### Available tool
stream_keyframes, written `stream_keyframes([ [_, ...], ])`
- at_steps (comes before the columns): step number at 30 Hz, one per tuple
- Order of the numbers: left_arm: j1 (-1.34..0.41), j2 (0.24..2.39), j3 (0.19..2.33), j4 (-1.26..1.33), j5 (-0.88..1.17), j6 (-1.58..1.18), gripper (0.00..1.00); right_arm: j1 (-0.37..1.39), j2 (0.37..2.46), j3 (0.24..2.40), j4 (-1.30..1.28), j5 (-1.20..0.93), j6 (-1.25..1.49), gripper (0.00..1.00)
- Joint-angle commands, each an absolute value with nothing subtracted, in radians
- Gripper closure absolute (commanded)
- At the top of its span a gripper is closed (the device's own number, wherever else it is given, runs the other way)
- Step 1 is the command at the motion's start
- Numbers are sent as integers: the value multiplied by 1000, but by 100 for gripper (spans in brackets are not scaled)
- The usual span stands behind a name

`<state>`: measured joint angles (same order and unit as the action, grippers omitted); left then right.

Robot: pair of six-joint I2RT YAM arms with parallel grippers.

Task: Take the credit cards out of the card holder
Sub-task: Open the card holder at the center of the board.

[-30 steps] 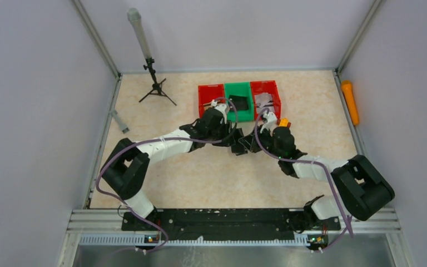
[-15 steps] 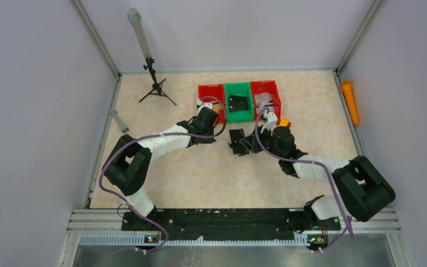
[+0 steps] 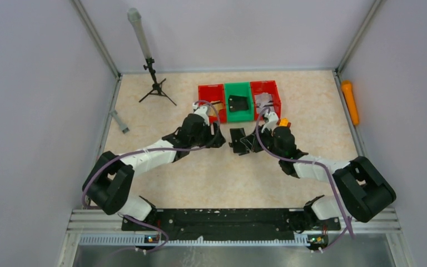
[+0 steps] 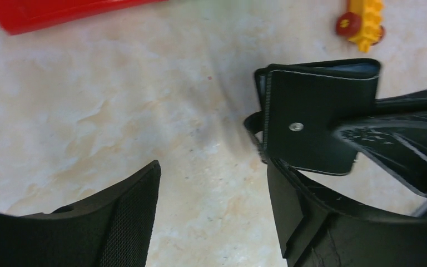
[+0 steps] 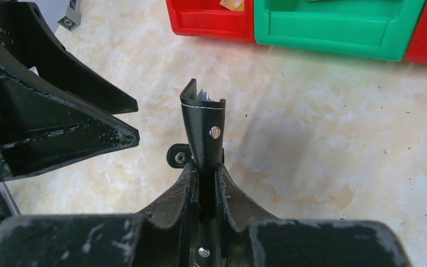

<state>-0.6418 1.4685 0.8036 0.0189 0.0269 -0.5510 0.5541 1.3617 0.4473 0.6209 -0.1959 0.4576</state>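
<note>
The black card holder [image 5: 203, 125] stands on edge above the table, and my right gripper [image 5: 204, 167] is shut on its lower end. A pale edge shows in its open top; whether that is a card I cannot tell. In the top view the card holder [image 3: 237, 140] sits between the two grippers, with the right gripper [image 3: 251, 142] on its right. My left gripper [image 4: 214, 183] is open over bare table, nothing between its fingers. The card holder [image 4: 317, 122] lies just beyond its right finger [image 4: 294, 217]. A tan card [image 5: 231, 4] lies in the left red bin [image 5: 211, 21].
Three bins stand in a row behind: red [image 3: 211, 99], green [image 3: 239, 109] holding a small black case [image 3: 237, 103], and red [image 3: 267, 89] with pale items. A yellow-orange toy [image 3: 282, 121] lies by the right wrist. A tripod [image 3: 155, 83] stands far left and an orange cylinder [image 3: 350, 102] lies far right.
My left gripper left the card holder, swung over the left red bin, then came back beside the holder with its jaws opened wide. The right gripper held still.
</note>
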Motion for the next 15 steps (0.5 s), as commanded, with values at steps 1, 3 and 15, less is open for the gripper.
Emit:
stream_keyframes([
  [1, -636, 1483, 815, 186, 216, -551, 27, 551, 1328, 457, 695, -210, 472, 100],
  [3, -635, 1523, 837, 185, 266, -560, 28, 551, 1328, 454, 712, -230, 472, 100],
  [15, -607, 1622, 894, 143, 326, -591, 79, 551, 1330, 447, 739, -264, 481, 100],
])
